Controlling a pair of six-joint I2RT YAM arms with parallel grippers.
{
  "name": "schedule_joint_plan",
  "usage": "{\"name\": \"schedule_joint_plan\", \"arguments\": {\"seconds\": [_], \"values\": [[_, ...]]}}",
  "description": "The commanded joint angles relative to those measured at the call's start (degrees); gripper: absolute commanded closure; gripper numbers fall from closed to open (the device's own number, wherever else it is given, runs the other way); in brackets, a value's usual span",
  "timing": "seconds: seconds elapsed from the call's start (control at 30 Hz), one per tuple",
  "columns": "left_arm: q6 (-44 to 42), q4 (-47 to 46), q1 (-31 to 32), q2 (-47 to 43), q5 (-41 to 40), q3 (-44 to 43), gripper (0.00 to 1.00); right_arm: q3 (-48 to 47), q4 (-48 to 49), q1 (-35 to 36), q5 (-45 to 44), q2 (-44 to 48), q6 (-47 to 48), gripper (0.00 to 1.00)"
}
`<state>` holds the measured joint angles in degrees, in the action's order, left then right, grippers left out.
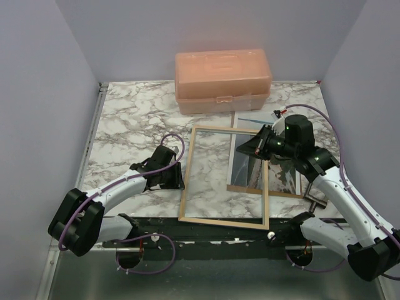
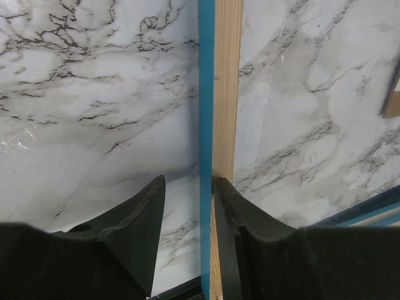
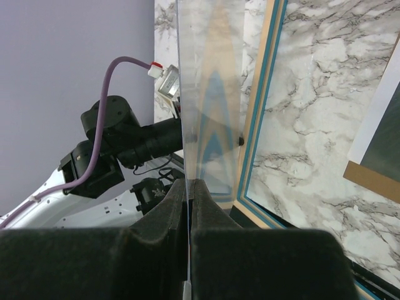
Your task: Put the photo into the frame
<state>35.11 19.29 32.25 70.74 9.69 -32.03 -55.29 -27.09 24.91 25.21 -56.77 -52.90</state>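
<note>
The frame (image 1: 222, 220) lies flat on the marble table, light wood side up, blue on its inner and outer edges. My left gripper (image 1: 177, 177) is open and straddles its left rim (image 2: 222, 94); the right finger touches the wood and the left finger stands off the blue edge. My right gripper (image 1: 248, 147) is shut on the clear pane (image 3: 209, 94) and holds it tilted over the frame's right part. The photo (image 1: 284, 178) lies face up on the brown backing board (image 1: 281, 194), partly under the frame's right rim. The photo also shows in the right wrist view (image 3: 384, 144).
A closed orange plastic box (image 1: 223, 80) stands at the back centre. Grey walls close in the table on the left, back and right. The marble's near edge runs just above the frame's bottom rim.
</note>
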Motion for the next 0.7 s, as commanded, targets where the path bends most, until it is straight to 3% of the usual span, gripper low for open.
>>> {"name": "schedule_joint_plan", "arguments": {"seconds": [0.0,0.67], "values": [[-1.1,0.6,-0.1,1.6,-1.2,0.5,0.62,-0.2,-0.4,0.1,-0.8,1.0,0.0,1.00],[-1.1,0.6,-0.1,1.9,-1.2,0.4,0.62,2.2,-0.4,0.1,-1.8,1.9,0.1,0.99]]}}
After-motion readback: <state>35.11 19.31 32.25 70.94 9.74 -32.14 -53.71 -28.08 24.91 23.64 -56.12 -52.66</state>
